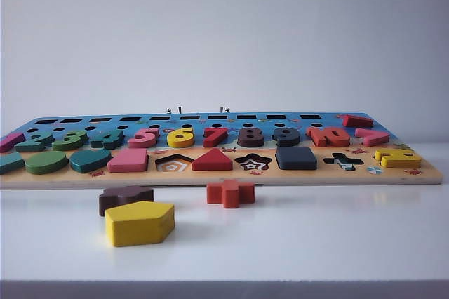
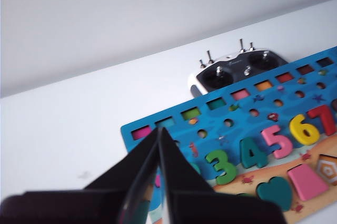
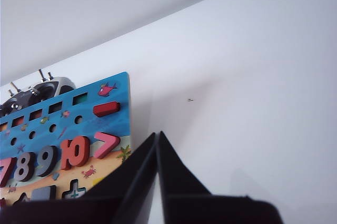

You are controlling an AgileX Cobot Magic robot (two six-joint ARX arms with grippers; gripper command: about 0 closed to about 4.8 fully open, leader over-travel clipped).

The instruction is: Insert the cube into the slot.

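Since the cube sits level in the slot of the puzzle board, between the star recess and the plus recess, the insertion reads as done.

- Left tool: fingers pressed together, nothing held; raised over the board's near end, with the green 3 and teal 4 ahead of its tips. The cube lies out of its view.
- Right tool: fingers pressed together, empty; raised off the board's other end, the red 10 and the cube off to one side of the tips, bare counter to the other.
- Loose pieces: yellow pentagon, dark star block, red plus block, lying on the counter before the board, clear of both tools; presumably left for their own recesses.
- Remote controller: beyond the board's far edge.
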